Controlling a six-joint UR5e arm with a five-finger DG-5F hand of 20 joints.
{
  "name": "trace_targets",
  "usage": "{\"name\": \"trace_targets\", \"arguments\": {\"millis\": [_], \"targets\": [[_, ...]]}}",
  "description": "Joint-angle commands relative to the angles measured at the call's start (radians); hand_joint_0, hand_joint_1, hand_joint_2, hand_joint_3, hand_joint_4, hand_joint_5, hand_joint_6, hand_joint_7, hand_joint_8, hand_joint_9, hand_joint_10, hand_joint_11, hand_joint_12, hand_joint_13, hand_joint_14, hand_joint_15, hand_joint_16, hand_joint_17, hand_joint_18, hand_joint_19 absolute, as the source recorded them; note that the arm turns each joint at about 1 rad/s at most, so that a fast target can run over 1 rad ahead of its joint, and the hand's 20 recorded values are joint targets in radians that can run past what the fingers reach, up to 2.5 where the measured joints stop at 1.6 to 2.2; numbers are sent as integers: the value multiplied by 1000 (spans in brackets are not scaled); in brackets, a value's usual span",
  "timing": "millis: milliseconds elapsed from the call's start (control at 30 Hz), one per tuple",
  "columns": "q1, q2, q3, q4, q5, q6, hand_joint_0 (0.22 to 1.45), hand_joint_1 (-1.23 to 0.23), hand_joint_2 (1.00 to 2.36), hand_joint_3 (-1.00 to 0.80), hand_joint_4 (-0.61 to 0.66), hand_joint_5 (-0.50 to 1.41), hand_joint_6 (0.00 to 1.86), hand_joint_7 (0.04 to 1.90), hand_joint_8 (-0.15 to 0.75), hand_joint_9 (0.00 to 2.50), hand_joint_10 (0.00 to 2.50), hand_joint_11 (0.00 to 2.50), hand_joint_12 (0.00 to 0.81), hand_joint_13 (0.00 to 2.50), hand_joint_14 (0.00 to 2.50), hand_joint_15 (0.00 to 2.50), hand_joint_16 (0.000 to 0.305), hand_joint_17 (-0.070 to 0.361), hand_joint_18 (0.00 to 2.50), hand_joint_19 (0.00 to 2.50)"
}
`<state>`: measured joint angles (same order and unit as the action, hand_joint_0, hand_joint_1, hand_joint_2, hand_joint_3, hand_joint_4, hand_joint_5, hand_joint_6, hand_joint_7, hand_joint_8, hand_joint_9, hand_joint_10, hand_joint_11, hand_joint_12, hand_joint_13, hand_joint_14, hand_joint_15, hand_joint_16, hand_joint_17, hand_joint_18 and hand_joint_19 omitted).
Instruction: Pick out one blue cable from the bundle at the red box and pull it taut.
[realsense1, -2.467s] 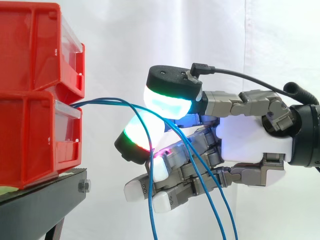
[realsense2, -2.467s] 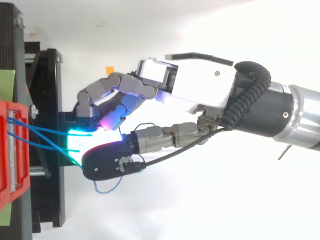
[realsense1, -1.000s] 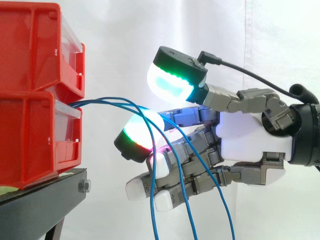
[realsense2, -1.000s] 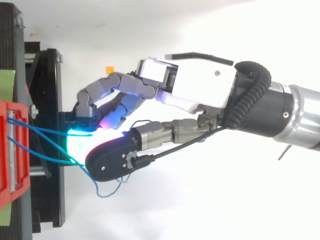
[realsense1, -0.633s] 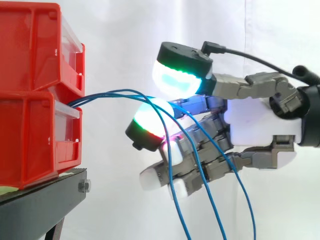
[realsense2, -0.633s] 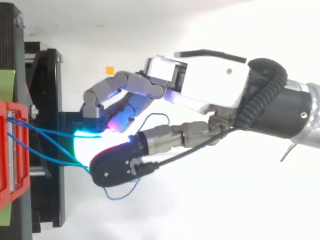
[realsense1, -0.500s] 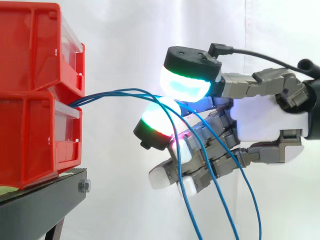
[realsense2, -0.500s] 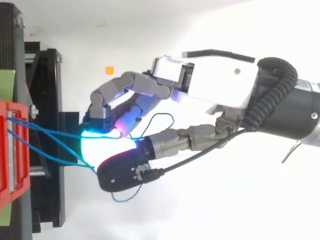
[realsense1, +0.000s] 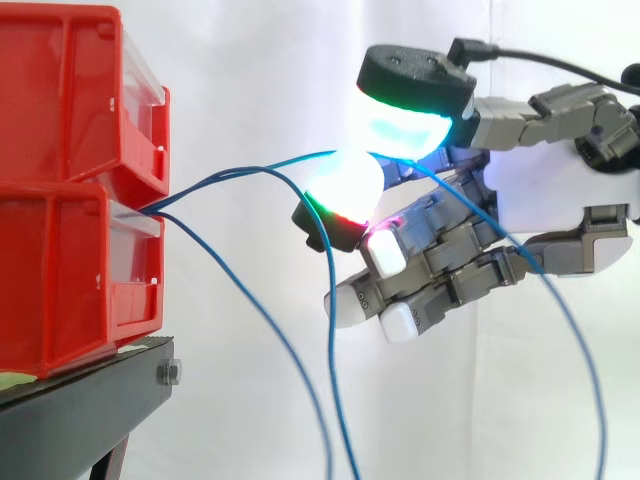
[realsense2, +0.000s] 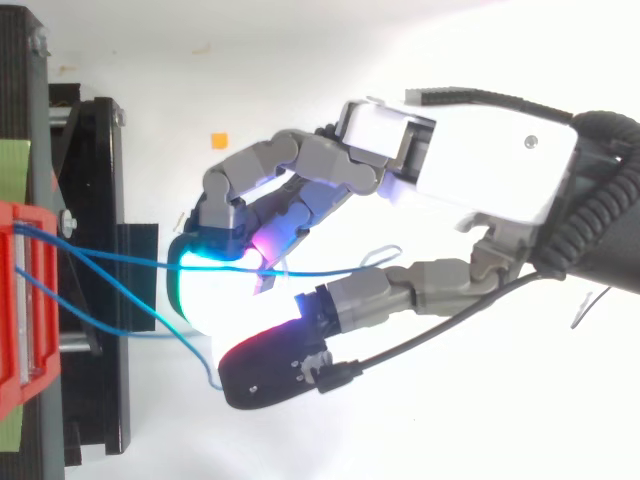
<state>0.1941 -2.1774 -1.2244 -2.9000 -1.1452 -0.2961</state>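
Note:
Two red bins (realsense1: 60, 270) are stacked on a black stand (realsense1: 80, 400) at the left. Several thin blue cables come out of the lower bin's front. One blue cable (realsense1: 260, 168) rises to the right and runs between the glowing thumb pad (realsense1: 405, 125) and a finger pad (realsense1: 345, 195) of my hand (realsense1: 550, 190). The hand is shut on this cable, whose free end drops off behind the fingers. From above, the same cable (realsense2: 120, 258) runs almost straight from the bin (realsense2: 15, 330) into the hand (realsense2: 490, 150). The other cables (realsense1: 250, 300) hang down loose.
The black stand (realsense2: 95, 200) juts out toward the hand below the bins. A small orange mark (realsense2: 218, 140) lies on the white floor. A white curtain hangs behind everything.
The hand has moved up and away from the bins, drawing one cable out of the bundle. That cable now runs straighter, while the others have slipped off the fingers and hang down.

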Motion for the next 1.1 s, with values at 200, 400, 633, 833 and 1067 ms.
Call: {"name": "trace_targets", "arguments": {"millis": [200, 400, 633, 833, 1067], "targets": [[22, 5, 0, -5, 68, 0, 596, -394, 1000, -496, 120, -176, 853, 1023, 261, 1001, 19, 607, 328, 771, 12, 264, 51, 115, 642, 517], [30, 5, -1, 10, 73, 2, 610, -435, 1010, -403, 117, -173, 850, 1050, 262, 1005, 21, 606, 330, 769, 11, 264, 51, 115, 638, 521], [31, 4, -4, 25, 116, 2, 602, -524, 1016, -314, 130, -180, 856, 1045, 262, 974, 19, 612, 332, 763, 11, 262, 51, 116, 641, 520], [31, -2, -24, 42, 124, 6, 601, -565, 1014, -335, 147, -188, 858, 1032, 267, 958, 21, 605, 330, 759, 11, 267, 52, 116, 639, 512], [31, -2, -56, 84, 127, 2, 581, -566, 1007, -416, 144, -191, 859, 1014, 266, 955, 19, 608, 331, 759, 11, 265, 52, 118, 640, 518]]}}
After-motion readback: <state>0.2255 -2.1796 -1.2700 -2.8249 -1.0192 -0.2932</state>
